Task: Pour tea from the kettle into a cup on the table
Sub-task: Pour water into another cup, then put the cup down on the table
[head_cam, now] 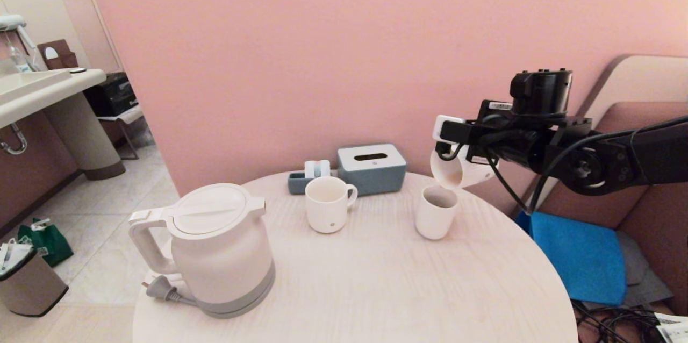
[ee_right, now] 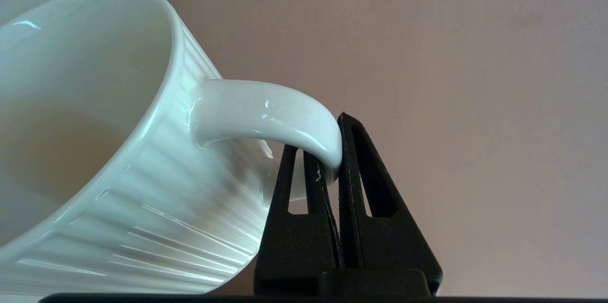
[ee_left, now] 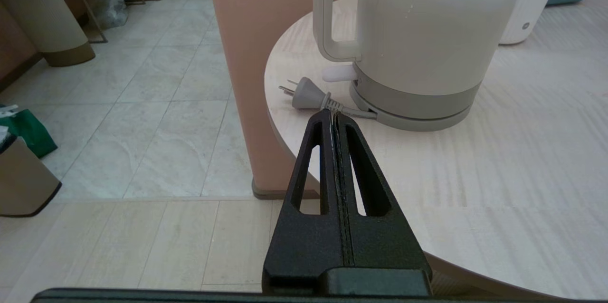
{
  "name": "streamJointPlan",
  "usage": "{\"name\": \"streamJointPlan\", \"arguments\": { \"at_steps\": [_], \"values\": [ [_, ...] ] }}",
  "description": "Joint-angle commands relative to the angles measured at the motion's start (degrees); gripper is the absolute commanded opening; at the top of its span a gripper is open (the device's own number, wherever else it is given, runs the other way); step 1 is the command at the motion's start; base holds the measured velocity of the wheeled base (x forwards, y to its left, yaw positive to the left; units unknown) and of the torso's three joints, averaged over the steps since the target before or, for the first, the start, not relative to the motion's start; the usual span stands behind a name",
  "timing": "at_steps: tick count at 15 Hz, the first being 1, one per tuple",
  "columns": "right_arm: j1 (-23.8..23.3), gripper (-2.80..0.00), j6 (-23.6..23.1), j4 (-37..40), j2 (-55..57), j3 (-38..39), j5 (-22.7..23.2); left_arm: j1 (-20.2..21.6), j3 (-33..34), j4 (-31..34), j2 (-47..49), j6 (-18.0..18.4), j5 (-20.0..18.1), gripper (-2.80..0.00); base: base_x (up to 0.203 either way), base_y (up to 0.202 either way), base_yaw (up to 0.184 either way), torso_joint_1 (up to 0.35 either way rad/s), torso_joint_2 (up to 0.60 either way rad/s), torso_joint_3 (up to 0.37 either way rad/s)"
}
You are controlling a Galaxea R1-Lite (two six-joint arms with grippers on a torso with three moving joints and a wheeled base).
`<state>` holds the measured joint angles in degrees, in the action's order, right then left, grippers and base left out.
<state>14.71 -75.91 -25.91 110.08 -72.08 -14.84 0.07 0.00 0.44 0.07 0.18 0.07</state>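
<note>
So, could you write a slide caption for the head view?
Right gripper tips a ribbed mug over a slim cup; kettle stands untouched.

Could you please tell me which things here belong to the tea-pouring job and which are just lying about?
Job: kettle, slim cup, mug in right tool, table.
Other: tissue box, wide cup, plug.

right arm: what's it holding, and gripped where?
The right end effector holds a ribbed white mug by its handle, tipped above the slim white cup.
</note>
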Motion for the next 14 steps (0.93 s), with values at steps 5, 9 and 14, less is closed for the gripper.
{"name": "streamJointPlan", "arguments": {
  "at_steps": [5,9,14],
  "values": [
    [-2.1,-2.8,12.9,0.2,-0.5,1.9,0.1,0.0,0.0,0.0,0.0,0.0,0.0,-2.8,0.0,0.0,0.0,0.0,0.0,0.0],
    [-5.7,-2.8,20.0,0.1,-1.4,4.2,0.6,0.0,0.0,0.0,0.0,0.0,0.0,-2.8,0.0,0.0,0.0,0.0,0.0,0.0],
    [-11.4,-2.8,25.6,-0.1,-7.2,10.3,5.8,0.0,0.0,0.0,0.0,0.0,0.0,-2.8,0.0,0.0,0.0,0.0,0.0,0.0]
  ]
}}
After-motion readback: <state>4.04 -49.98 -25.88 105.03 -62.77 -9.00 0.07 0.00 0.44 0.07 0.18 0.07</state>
